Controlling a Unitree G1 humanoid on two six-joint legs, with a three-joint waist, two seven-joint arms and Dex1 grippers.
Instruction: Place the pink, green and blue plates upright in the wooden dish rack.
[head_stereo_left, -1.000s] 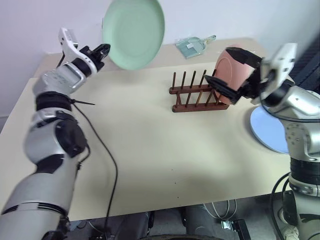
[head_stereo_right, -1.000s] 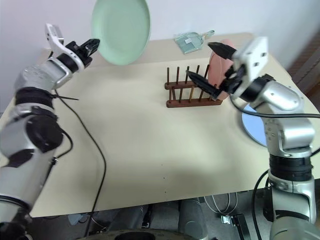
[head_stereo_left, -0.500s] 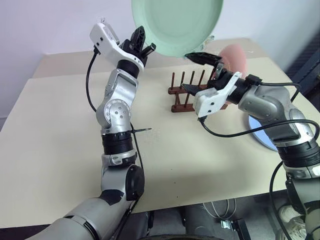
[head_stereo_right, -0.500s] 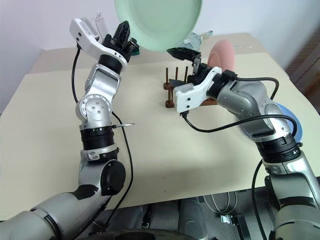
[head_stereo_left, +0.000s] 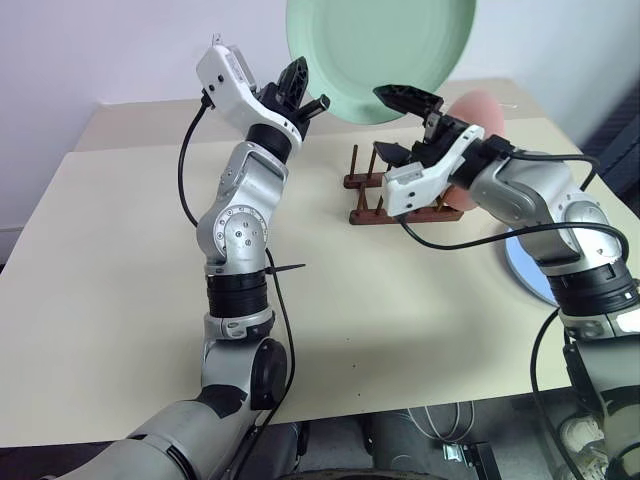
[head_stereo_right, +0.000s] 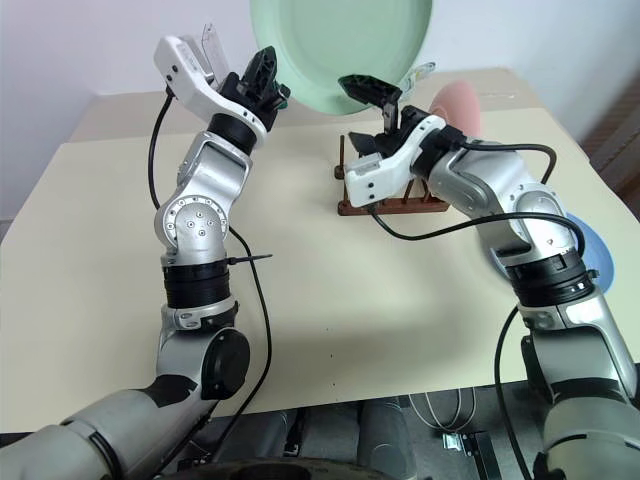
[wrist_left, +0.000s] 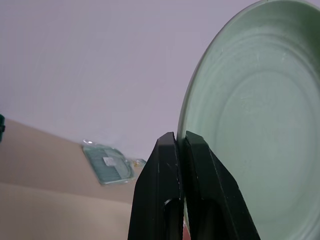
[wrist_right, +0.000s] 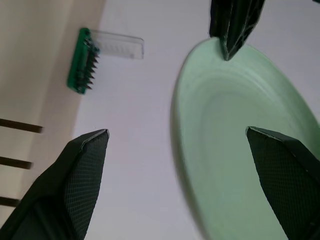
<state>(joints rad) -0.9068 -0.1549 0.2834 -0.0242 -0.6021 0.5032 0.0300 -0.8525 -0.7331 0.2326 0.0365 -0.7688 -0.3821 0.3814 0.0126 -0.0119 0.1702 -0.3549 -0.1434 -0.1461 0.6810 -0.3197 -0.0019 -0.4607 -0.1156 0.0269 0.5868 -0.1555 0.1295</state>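
Observation:
My left gripper (head_stereo_left: 312, 88) is shut on the lower-left rim of the green plate (head_stereo_left: 380, 50), holding it high above the table's back, its face turned toward me. My right gripper (head_stereo_left: 378, 120) stands open just under the plate's lower edge. In the right wrist view the green plate (wrist_right: 235, 140) lies ahead between its wide-spread fingers, not gripped. The pink plate (head_stereo_left: 478, 102) stands upright at the right end of the wooden dish rack (head_stereo_left: 365, 185), partly behind my right arm. The blue plate (head_stereo_right: 590, 240) lies flat on the table at the right, mostly covered by that arm.
A green brush with a clear handle (wrist_left: 107, 165) lies at the table's back edge by the wall. The beige table (head_stereo_left: 120, 260) stretches wide to the left and in front of the rack. My right forearm crosses in front of the rack's right half.
My left arm swung the green plate rightward to above the rack. My right gripper came off the pink plate, rolled over and moved left under the green plate.

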